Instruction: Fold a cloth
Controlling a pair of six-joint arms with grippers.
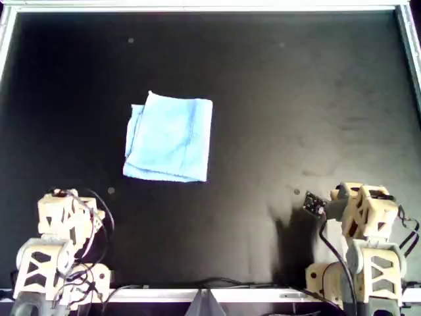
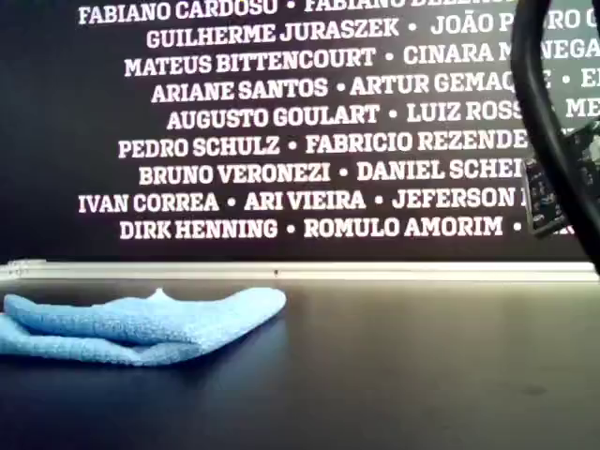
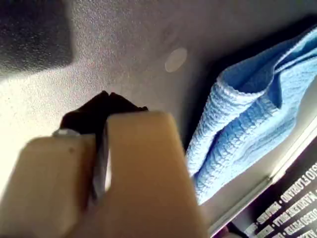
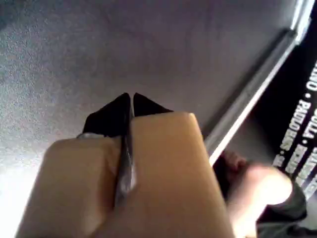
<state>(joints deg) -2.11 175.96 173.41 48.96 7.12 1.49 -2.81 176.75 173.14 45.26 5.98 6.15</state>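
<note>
The light blue cloth (image 1: 171,138) lies folded in layers on the black table, left of centre in the overhead view, and low at the exterior view's left (image 2: 141,323). My left gripper (image 3: 106,96) is shut with nothing in it, hovering short of the cloth's (image 3: 247,124) layered edge. The left arm (image 1: 62,224) sits at the overhead view's lower left. My right gripper (image 4: 131,96) is also shut and holds nothing, over bare table. Its arm (image 1: 365,224) is folded back at the overhead view's lower right, far from the cloth.
A metal rim (image 1: 210,8) frames the black table (image 1: 296,99). A dark banner with white names (image 2: 281,122) stands behind the far edge. A black cable (image 2: 544,122) hangs at the exterior view's right. A person's hand (image 4: 257,188) shows beyond the table rim.
</note>
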